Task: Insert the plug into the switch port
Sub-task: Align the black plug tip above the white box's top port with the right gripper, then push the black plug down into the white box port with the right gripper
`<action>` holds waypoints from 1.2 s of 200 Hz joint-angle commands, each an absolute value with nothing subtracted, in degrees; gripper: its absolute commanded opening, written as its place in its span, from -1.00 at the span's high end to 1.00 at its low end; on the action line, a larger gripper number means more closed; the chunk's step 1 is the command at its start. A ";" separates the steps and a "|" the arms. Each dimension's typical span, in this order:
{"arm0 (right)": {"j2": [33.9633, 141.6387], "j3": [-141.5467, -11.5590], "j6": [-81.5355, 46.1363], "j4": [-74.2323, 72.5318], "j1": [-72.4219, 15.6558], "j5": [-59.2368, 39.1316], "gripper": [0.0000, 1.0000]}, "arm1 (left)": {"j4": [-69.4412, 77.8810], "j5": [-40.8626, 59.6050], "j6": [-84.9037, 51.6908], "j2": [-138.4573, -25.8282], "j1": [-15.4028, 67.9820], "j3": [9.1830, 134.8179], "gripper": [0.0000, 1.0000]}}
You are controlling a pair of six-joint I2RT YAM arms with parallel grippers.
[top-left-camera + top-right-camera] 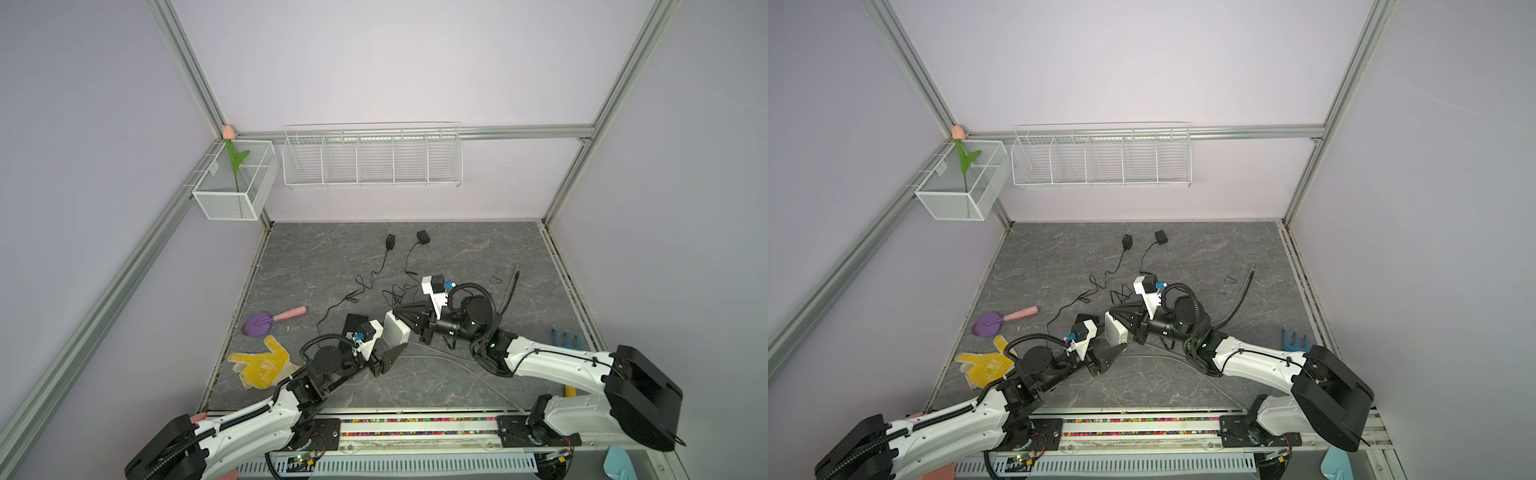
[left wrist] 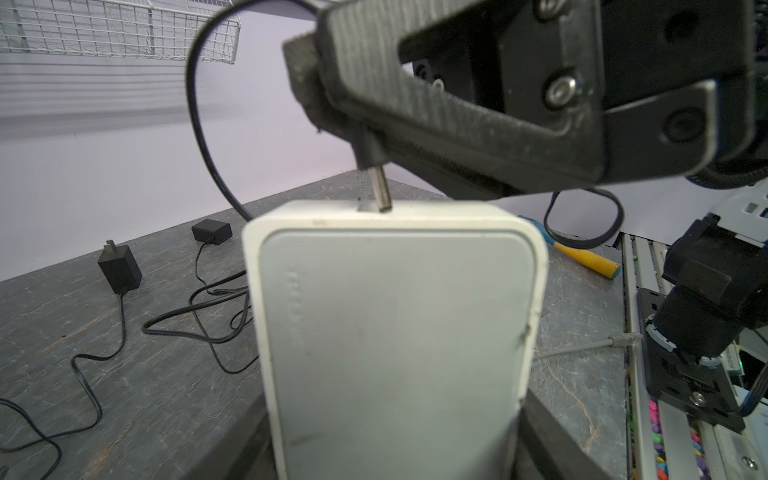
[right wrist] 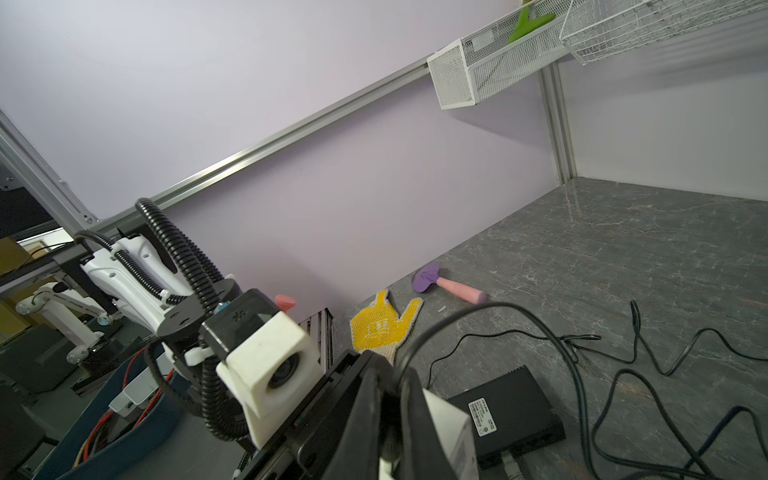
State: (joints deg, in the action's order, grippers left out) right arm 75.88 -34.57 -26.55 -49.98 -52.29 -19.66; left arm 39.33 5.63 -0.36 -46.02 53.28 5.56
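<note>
Even, soft lighting; wrist views blur close up, edges bend.

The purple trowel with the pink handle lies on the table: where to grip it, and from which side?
Take the pink handle of the purple trowel near its middle, coming from above with the jaws across it. It lies flat, the handle is a straight, narrow bar, and nothing touches it; the blade looks too wide to pinch.

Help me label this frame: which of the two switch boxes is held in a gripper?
The white switch, clamped in the left gripper, with the plug at its edge; the black switch lies flat on the table, free.
</note>
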 commanded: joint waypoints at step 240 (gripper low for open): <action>76.70 -31.33 -19.88 -37.34 -58.63 -13.54 0.87 | 39.87 -0.19 -5.98 -37.09 53.91 9.48 1.00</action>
